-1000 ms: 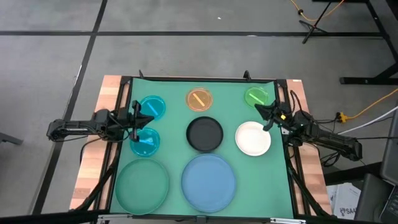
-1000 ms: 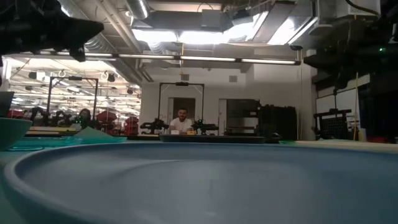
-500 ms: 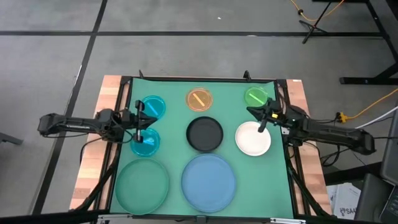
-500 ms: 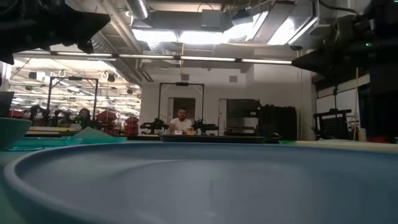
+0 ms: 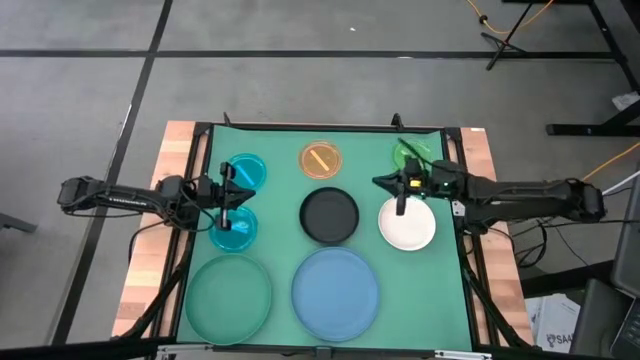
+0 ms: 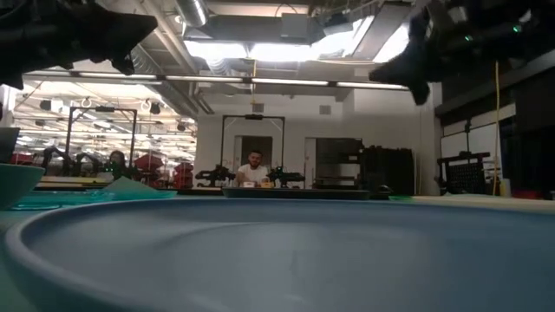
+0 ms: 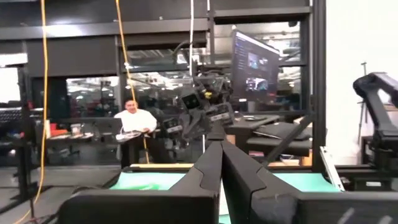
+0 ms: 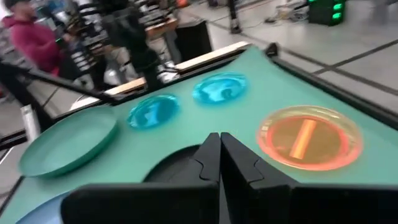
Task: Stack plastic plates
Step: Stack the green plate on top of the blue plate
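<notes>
right gripper [image 5: 399, 197], clenched, has swung inward over the white plate [image 5: 408, 228]; left gripper [image 5: 226, 197] stays clenched.

Right gripper [image 5: 391, 186]: over the past second it has travelled from beside the table's right edge, near the light green plate [image 5: 408, 153], inward toward the middle of the mat; it now hangs over the inner rim of the white plate [image 5: 407, 223], close to the black plate [image 5: 330, 214], with the arm stretched out nearly level. Its fingers [image 8: 210, 155] are pressed together (wrist view confirms).

Left gripper [image 5: 226, 186]: a slight shift only, its arm drawn out straighter; it sits between the two cyan plates [image 5: 244, 172].
</notes>
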`<state>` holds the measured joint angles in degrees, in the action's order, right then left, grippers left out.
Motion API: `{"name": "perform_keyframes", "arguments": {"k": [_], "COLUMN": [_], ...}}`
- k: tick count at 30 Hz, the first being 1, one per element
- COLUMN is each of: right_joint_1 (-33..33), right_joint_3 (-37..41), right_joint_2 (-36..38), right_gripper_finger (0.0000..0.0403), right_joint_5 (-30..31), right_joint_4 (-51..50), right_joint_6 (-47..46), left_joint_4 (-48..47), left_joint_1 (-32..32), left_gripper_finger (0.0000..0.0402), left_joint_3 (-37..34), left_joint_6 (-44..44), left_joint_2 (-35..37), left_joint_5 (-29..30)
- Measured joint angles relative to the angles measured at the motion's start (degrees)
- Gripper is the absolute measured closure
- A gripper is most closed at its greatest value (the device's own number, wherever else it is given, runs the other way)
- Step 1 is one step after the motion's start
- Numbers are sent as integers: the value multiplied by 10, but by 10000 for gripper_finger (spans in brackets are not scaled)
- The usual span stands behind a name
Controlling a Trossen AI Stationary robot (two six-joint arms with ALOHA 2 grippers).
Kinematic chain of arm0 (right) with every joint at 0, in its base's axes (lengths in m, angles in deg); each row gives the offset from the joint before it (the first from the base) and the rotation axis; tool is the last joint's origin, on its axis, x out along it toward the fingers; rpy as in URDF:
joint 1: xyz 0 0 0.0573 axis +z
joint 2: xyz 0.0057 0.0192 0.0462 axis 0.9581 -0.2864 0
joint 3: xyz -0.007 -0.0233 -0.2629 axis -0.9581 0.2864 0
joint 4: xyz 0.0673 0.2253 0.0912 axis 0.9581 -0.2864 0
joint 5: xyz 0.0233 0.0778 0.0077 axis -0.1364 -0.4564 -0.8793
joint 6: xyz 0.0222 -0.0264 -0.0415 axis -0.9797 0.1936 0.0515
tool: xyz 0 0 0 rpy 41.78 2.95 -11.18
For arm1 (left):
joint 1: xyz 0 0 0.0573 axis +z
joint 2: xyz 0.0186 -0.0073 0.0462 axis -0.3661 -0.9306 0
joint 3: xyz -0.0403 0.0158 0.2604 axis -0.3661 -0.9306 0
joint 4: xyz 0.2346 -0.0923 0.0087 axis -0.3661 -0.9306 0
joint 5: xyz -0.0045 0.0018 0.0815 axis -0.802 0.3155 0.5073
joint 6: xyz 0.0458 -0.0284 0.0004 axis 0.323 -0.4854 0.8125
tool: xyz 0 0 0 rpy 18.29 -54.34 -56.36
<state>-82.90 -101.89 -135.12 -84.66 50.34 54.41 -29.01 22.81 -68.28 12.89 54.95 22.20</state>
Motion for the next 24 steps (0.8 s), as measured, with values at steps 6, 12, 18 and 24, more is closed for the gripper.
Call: {"name": "perform_keyframes", "arguments": {"k": [6, 12, 18, 24], "right_joint_1": [60, 113, 144, 164], "right_joint_3": [-52, -87, -105, -108], "right_joint_2": [-83, -143, -197, -282], "right_gripper_finger": [400, 400, 397, 326], "right_joint_5": [3, 3, 32, 31], "right_joint_4": [-7, -9, 15, 110], "right_joint_6": [9, -23, -51, -63], "left_joint_4": [-2, -2, -3, -3], "left_joint_1": [-10, -10, -12, -38], "left_gripper_finger": [398, 398, 398, 398], "left_joint_3": [0, 0, 0, 1], "left_joint_6": [0, -1, -16, -44], "left_joint_2": [-3, -3, -4, -26], "left_joint_5": [0, -4, -7, -3]}}
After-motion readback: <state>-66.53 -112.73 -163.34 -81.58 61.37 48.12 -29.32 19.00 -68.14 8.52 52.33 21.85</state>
